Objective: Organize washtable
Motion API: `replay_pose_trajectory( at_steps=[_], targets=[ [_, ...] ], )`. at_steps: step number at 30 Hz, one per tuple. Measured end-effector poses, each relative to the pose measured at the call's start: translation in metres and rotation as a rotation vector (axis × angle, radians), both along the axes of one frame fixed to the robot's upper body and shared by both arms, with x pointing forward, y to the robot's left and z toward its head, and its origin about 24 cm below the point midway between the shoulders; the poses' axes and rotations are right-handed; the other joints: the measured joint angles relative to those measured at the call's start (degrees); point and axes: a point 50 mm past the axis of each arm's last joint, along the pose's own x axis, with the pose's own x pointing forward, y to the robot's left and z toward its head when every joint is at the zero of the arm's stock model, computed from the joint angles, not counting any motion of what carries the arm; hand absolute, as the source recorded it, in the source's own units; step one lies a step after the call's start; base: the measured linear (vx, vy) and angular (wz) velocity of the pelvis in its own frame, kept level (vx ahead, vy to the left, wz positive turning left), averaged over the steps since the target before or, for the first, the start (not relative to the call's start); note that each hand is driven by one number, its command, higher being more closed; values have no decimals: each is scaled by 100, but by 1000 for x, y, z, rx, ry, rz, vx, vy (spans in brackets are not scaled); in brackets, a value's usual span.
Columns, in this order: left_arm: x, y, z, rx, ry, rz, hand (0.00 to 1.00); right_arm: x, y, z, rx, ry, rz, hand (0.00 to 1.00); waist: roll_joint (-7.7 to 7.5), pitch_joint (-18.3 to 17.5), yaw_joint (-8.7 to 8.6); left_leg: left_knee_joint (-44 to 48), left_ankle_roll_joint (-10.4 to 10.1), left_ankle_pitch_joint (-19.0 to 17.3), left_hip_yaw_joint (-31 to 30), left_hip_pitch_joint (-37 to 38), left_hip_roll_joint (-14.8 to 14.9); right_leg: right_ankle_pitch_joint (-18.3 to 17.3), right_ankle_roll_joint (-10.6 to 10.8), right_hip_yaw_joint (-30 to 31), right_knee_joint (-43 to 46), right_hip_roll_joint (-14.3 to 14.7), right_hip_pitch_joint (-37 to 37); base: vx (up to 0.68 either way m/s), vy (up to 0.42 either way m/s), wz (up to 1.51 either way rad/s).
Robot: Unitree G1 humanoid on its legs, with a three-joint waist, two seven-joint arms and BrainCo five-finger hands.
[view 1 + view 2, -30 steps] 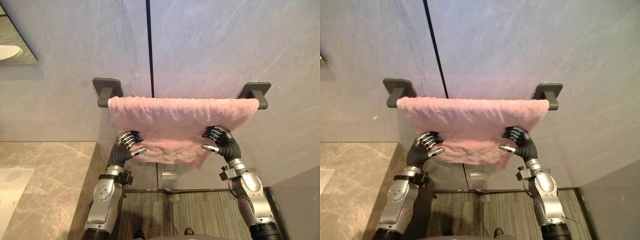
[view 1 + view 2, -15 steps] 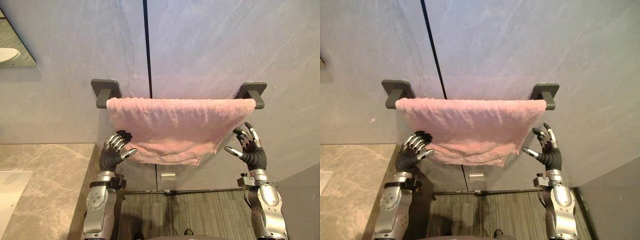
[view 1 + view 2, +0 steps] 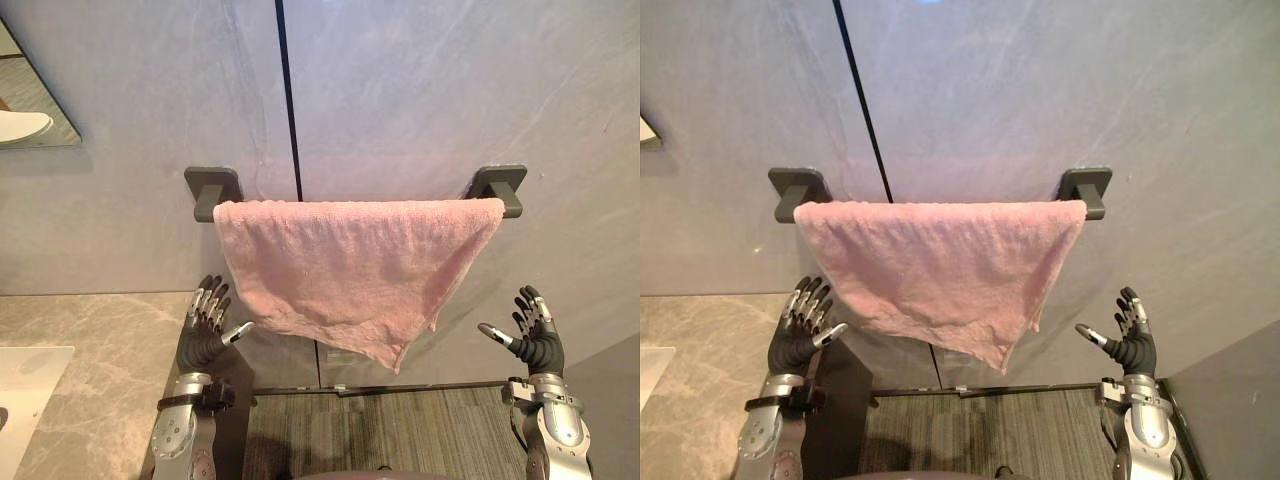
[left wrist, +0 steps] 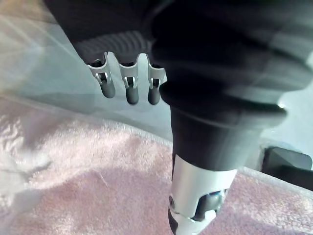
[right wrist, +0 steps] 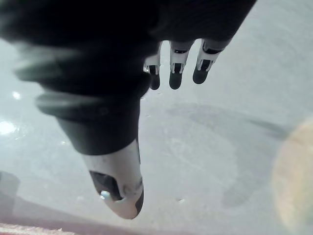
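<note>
Grey wall [image 3: 420,90], pink towel [image 3: 350,265] lengthwise along rail [image 3: 497,188] (corner pointing down)

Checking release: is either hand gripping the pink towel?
No, the left hand and right hand both show straight, spread fingers, none curled round the towel.

Fluffy pink terry-cloth towel [image 3: 350,270], matt dark-grey rail brackets [image 3: 212,187], polished marble counter [image 3: 90,370]
</note>
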Motion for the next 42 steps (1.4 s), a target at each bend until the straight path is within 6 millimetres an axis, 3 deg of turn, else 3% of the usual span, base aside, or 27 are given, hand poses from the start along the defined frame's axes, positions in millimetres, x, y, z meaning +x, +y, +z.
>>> replay_pose_trajectory(
  at_steps=[6,14,22,31,42],
  targets=[
    [-11,6,-10,-8,49,39,0,-5,3,-13,35,47,-26,0,-1,1,19,-3,0,0,-9,18,-3,-6,5,-14,9,-7,55,0,0,0],
    [-27,5,-60,-36,296,42,0,-17,15,-57,85,254,7,0,0,-1,33,-4,0,2,-12,31,-7,-17,16,-77,29,-15,66,0,0,0],
    [-46,-1,-96,37,504,-20,0,-35,23,-89,107,421,29,0,7,-5,39,-3,-1,2,-7,64,-5,-28,3,-96,33,-17,67,0,0,0],
    [-69,6,-125,132,708,-26,0,-58,30,-117,99,606,70,0,12,-7,38,-3,-2,1,11,73,-3,-30,0,-80,48,-14,59,0,0,0],
    [-93,6,-151,157,889,-21,0,-78,25,-135,92,750,67,0,31,4,39,-4,-3,0,11,75,-4,-34,0,-71,58,-14,51,0,0,0]
  ],
)
